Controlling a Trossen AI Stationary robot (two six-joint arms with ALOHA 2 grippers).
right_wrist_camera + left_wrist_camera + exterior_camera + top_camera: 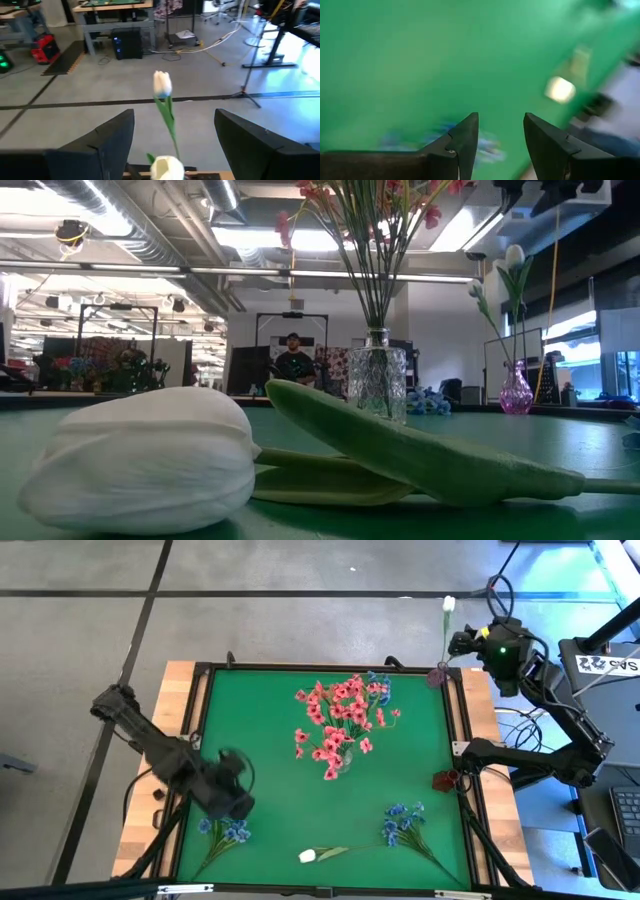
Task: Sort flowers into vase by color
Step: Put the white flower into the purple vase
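Observation:
Pink blooms point(340, 718) stand by their stems in a clear glass vase point(376, 383) at mid-table. A small pink vase point(439, 675) at the far right corner holds white buds point(161, 83). My right gripper point(174, 115) is open beside that vase, its fingers on either side of the upright stem without touching it. Another white bud point(309, 856) lies on its side near the near edge, large in the low view point(140, 460). Blue sprigs lie flat near left point(226, 832) and near right point(403, 824). My left gripper point(232, 798) moves partly open high above the left blue sprig point(485, 147).
A small dark red vase point(445, 780) sits at the table's right edge. A raised dark frame point(205, 690) borders the green mat. Open green mat lies between the glass vase and the near flowers. A person point(293, 360) stands in the room beyond the far edge.

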